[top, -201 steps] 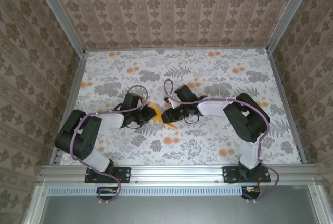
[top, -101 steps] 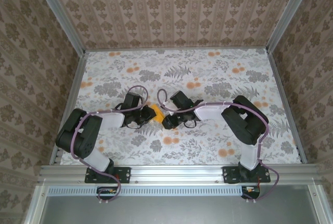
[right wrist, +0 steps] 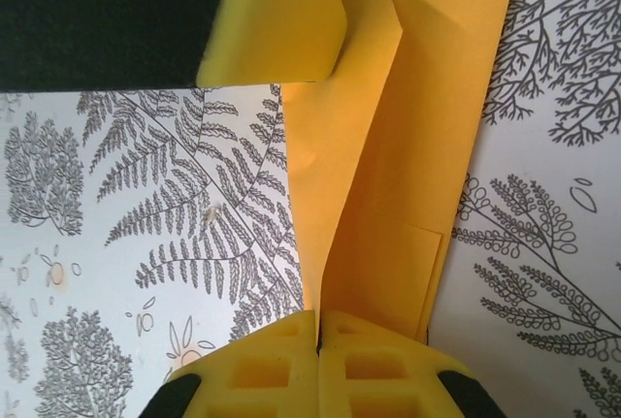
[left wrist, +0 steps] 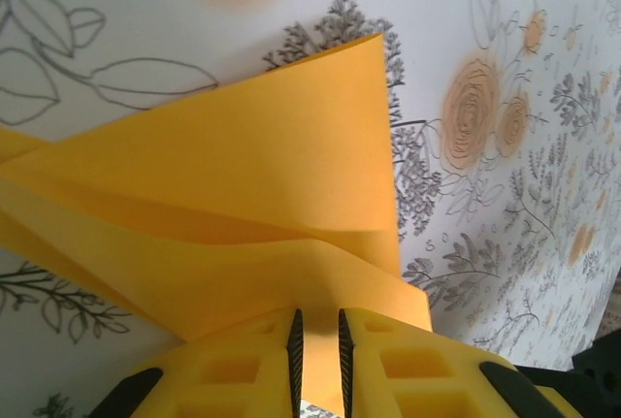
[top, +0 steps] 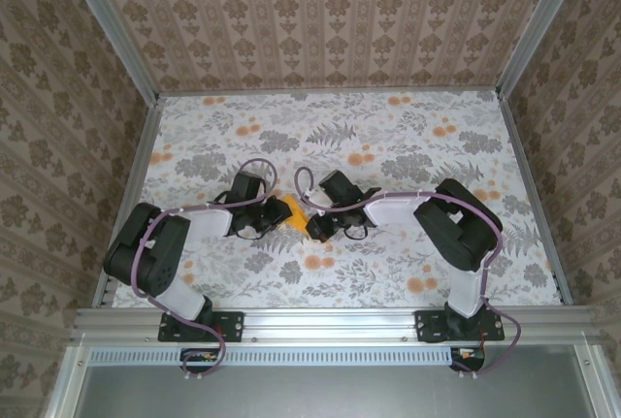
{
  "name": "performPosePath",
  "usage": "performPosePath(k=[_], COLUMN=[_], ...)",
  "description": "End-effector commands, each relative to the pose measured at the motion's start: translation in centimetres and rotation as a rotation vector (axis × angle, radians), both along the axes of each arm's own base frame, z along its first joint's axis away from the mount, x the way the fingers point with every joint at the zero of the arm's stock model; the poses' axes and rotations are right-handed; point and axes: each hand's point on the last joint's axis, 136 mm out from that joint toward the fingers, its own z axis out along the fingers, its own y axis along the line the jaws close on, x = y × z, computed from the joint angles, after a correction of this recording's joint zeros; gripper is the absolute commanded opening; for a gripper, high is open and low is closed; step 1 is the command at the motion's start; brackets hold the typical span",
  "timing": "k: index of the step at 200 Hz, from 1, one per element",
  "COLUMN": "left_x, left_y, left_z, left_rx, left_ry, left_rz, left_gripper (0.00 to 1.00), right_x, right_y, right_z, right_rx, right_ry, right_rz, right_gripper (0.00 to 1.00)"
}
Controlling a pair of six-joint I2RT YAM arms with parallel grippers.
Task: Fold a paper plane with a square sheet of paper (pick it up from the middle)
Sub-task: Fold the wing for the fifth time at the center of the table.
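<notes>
Paper sheet [top: 294, 212], thin, bright orange-yellow and already creased into overlapping layers, lies near the middle of the white floral-printed tabletop [top: 388, 137] in the overhead view, between the two arms. That tabletop is boxed in on three sides by brown patterned wallpaper walls [top: 320, 20] framed with aluminium rails. The left gripper [top: 275, 212] reaches in from the left and the right gripper [top: 312, 224] from the right. Both meet the paper sheet, which shows as a small orange patch between their black heads. In the left wrist view the paper sheet [left wrist: 243, 176] spreads away from the camera as a broad triangular flap with a sharp corner at the upper right, and a second layer runs beneath it over the grey-and-orange flower print of the tabletop [left wrist: 505, 195]. The left gripper [left wrist: 317, 340] has its yellow fingers [left wrist: 408, 369] drawn to a narrow slit, and the paper shows through that slit, not pinched there. In the right wrist view the paper sheet [right wrist: 408, 127] stands as a long folded band running up the frame, with a lengthwise crease and a curled flap at the top beside a blurred black mass [right wrist: 97, 11] that I cannot identify. The right gripper [right wrist: 318, 336] has its yellow fingers [right wrist: 262, 369] pressed fully together, and the crease of the paper runs straight into their seam over the fern-printed tabletop [right wrist: 146, 195].
</notes>
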Motion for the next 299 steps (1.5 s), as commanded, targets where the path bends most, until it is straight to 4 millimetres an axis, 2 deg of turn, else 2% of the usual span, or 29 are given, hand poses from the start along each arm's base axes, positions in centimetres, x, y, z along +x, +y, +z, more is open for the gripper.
performPosePath(k=[1,18,40,80,112,154,255,299], left_x=[0.9,0.7,0.2,-1.0,-1.3,-1.5,-2.2,-2.3], left_y=[-0.8,-1.0,-1.1,-1.4,-2.1,-2.9,-2.5,-2.2], left_z=[3.2,4.3,4.8,3.4,2.5,1.6,2.1,1.3], left_rx=[-0.061,-0.096,-0.116,-0.113,-0.134,-0.15,-0.16,-0.125], left_ry=[-0.11,-0.152,-0.183,-0.165,-0.15,-0.134,-0.185,-0.175], left_rz=[-0.041,-0.054,-0.068,-0.08,-0.087,-0.103,-0.112,-0.115], left_gripper=[0.23,0.25,0.26,0.26,0.24,0.21,0.2,0.17], right_x=[-0.5,-0.5,-0.3,-0.4,-0.7,-0.6,-0.8,-0.9], right_y=[0.2,0.5,0.6,0.4,0.0,-0.6,-1.3,-1.1], right_z=[0.3,0.7,0.8,0.2,-1.2,-2.0,-2.8,-2.8], right_rx=[0.067,0.111,0.16,0.171,0.154,0.138,0.109,0.115], right_ry=[0.09,0.136,0.199,0.266,0.317,0.348,0.372,0.384], right_rz=[-0.023,-0.046,-0.076,-0.117,-0.147,-0.184,-0.222,-0.217], right_gripper=[0.03,0.02,0.01,0.01,0.01,0.02,0.01,0.02])
